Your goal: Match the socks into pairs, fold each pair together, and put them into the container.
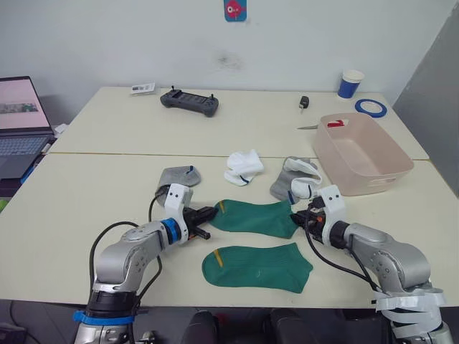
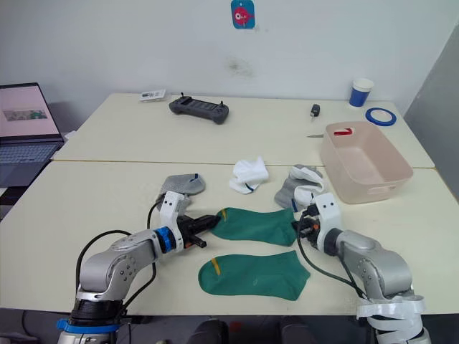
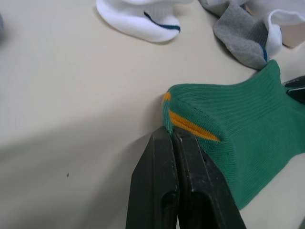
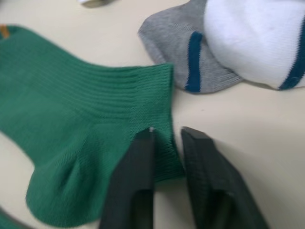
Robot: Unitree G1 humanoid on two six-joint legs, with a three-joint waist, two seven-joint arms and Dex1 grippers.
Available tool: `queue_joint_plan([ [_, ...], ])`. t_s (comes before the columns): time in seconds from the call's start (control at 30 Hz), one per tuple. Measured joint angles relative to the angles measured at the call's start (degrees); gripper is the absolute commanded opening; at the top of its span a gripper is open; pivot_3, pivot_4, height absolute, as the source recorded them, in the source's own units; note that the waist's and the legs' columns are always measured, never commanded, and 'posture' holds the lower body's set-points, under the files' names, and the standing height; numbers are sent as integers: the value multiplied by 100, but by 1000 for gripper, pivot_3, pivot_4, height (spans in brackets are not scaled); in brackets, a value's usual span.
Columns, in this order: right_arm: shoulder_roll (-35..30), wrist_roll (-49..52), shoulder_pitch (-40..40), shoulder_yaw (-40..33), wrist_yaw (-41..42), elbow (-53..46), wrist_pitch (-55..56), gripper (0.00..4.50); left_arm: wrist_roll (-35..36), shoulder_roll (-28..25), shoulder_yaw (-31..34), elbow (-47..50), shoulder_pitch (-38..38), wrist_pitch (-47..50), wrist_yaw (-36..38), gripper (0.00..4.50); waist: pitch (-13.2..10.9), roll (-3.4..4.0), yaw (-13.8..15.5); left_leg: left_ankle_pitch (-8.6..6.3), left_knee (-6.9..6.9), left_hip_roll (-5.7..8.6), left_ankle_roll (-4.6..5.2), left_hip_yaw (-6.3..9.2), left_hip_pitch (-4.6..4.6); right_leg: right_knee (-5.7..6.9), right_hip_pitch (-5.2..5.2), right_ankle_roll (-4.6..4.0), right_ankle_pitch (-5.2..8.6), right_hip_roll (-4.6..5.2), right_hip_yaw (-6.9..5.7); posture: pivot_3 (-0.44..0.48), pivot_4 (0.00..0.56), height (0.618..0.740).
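two grippers are working the upper green knit ankle sock [image 1: 254, 216]: left gripper [image 3: 172, 143] is pinching its yellow-marked end, right gripper [image 4: 167, 138] is straddling the cuff edge, jaws apart. soft, limp, light; grip edges.

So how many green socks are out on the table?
2. The farther green sock lies between the left gripper and right gripper; the nearer green sock lies flat by the table's front edge.

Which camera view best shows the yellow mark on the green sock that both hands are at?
The left wrist view: the yellow mark sits large beside the left hand, shut on the upper green sock. Both eye views show it as a small dash. The right wrist view catches its tip at the frame's edge.
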State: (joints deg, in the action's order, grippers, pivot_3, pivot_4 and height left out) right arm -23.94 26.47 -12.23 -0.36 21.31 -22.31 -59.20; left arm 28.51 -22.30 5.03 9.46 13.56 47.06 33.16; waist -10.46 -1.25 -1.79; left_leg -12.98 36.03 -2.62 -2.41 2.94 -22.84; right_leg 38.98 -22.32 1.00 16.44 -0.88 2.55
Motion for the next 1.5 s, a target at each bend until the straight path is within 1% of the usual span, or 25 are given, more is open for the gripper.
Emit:
queue_joint_plan([
  [0.13,-2,74,15,51,162,-272,122,32,227,-33,116,377,-170,191,-11,0,0,0,-12,0,-1,-2,0,0,-1,0,-2,0,0,-1,1,0,150,740],
  [0.27,-55,201,3,-80,262,-555,227,32,719,-219,526,938,-240,592,-64,0,0,0,-7,0,-1,-2,0,2,-1,0,-1,0,0,-1,-2,0,150,740],
  [0.37,-60,324,6,-201,315,-668,237,32,943,-291,698,1201,-321,762,-155,0,-1,0,-6,0,0,0,0,0,-1,-1,-1,0,0,0,0,0,150,740],
  [0.57,-130,710,10,-543,399,-952,192,32,1550,-106,1005,1390,-337,1102,-522,0,-1,-1,-4,0,0,-1,0,1,-2,-2,-2,0,0,0,-1,0,150,740],
  [0.67,-357,1400,17,-1058,504,-1254,-188,32,2579,-119,1385,1666,-329,1612,-652,0,-4,-2,-2,0,0,-2,0,2,-6,-3,-2,1,1,1,-1,0,150,740],
  [0.7,-448,1665,17,-1250,519,-1366,-329,32,3009,-150,1522,1736,-330,1771,-752,0,-5,-2,-2,0,0,-2,0,2,-6,-4,-2,1,1,1,-2,0,150,740],
  [0.73,-576,2032,26,-1470,545,-1486,-547,32,3590,-247,1688,1796,-391,1932,-919,0,-5,-2,0,-1,-1,-4,0,4,-6,-4,-2,1,2,1,-2,0,150,740],
  [0.8,-761,2782,184,-1952,475,-1679,-926,32,4697,-596,1947,1920,-763,2140,-1299,0,-5,-3,-17,-1,-5,-9,1,5,-3,-4,-1,-4,6,2,6,0,150,740],
  [0.87,-936,3354,435,-2240,351,-1771,-1172,32,5486,-901,2041,2010,-1263,2164,-1607,0,-6,-2,-16,-2,-9,-9,2,9,-2,-4,-2,-14,13,7,13,0,150,740],
  [0.9,-1038,3583,614,-2316,318,-1855,-1268,32,5741,-1021,2051,2090,-1571,2162,-1736,0,-6,-3,-9,-2,-10,-9,1,13,-1,-4,-1,-24,19,10,12,0,150,740],
  [0.97,-1178,3862,955,-2310,210,-2061,-1329,32,5979,-1076,2014,2242,-2048,2089,-1970,0,-6,-2,0,-2,-12,-9,1,16,-1,-4,-1,-30,22,16,10,0,150,740],
  [1.03,-1264,3852,1218,-2162,142,-2263,-1263,32,5903,-1068,1895,2376,-2368,1947,-2077,0,-6,-3,5,-2,-10,-7,-1,17,2,-4,-1,-61,40,16,10,0,150,740],
  [1.13,-1498,3254,1565,-1617,139,-2431,-894,32,5389,-1042,1587,2536,-2651,1670,-2061,0,-6,-3,8,-2,-7,2,-6,12,4,-5,0,-65,42,23,16,0,150,740],
  [1.2,-1688,2799,1764,-1275,228,-2431,-590,32,5075,-997,1362,2607,-2793,1484,-1994,0,-6,-3,9,-4,-7,9,-8,4,3,-10,0,-65,42,46,17,0,150,740],
  [1.33,-1874,1875,2083,-553,395,-2235,91,32,4186,-998,955,2539,-3057,1106,-1842,0,-7,-5,12,-10,-10,7,-19,2,-3,-25,-2,-64,42,48,15,0,150,740],
  [1.5,-1886,1167,2249,-168,586,-1885,712,32,3450,-999,704,2388,-3167,723,-1589,0,-7,-5,13,-11,-19,4,-20,3,-6,-26,-6,-64,46,41,13,0,150,740],
])
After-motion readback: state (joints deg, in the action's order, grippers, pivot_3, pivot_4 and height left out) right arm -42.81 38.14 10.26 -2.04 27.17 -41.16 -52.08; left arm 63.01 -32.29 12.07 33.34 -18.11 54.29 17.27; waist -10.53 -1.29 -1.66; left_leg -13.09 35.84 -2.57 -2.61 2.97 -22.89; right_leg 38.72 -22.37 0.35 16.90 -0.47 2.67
